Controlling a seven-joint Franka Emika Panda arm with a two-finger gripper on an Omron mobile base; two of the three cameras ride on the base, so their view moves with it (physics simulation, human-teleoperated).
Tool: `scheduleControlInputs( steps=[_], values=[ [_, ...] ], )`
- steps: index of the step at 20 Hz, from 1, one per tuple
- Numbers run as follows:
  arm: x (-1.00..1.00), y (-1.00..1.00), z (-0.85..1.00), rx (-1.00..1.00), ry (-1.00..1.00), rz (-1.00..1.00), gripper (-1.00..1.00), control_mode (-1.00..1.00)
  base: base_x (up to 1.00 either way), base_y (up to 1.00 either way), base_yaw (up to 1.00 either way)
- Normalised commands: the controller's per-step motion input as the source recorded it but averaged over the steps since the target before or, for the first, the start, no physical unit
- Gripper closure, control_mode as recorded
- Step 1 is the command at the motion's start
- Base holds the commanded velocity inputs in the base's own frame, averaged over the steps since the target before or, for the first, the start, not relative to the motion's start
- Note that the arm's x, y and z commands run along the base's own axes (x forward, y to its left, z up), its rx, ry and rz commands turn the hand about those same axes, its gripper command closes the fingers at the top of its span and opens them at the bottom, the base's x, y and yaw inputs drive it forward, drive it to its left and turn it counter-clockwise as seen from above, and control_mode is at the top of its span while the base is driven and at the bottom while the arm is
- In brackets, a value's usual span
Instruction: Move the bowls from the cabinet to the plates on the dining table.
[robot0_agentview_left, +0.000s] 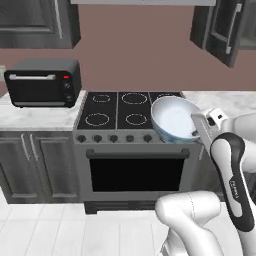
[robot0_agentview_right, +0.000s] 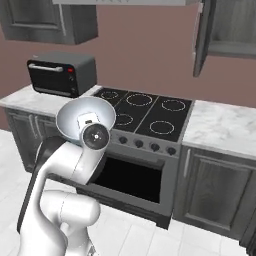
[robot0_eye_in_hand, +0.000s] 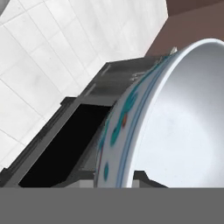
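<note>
Black stove (robot0_agentview_left: 125, 112) stood behind; the fingers (robot0_eye_in_hand: 124, 181) were clamped on the patterned bowl (robot0_agentview_left: 172, 120), gripping its rim at six o'clock. It looked rigid, glossy and breakable, so a rim pinch risked slipping.

Marble counter (robot0_agentview_left: 35, 116) beside stove (robot0_agentview_left: 125, 111) carries black toaster oven (robot0_agentview_left: 44, 82).

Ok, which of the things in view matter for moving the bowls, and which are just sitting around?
Part of the job:
patterned bowl, held tilted in the gripper
wall cabinet, door open

Just sitting around:
stove
toaster oven
marble counter
</note>
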Motion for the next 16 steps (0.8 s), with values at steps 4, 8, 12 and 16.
scheduleControlInputs(
  steps=[4,8,12,16],
  values=[
    [0.0,0.0,0.0,0.0,0.0,0.0,1.0,1.0,-0.29,0.94,0.39],
    [0.0,0.0,0.0,0.0,0.0,0.0,1.0,1.0,-0.38,0.63,0.41],
    [0.0,0.0,0.0,0.0,0.0,0.0,1.0,1.0,-0.37,0.67,0.43],
    [0.0,0.0,0.0,0.0,0.0,0.0,1.0,1.0,-0.49,0.74,0.43]
  ],
)
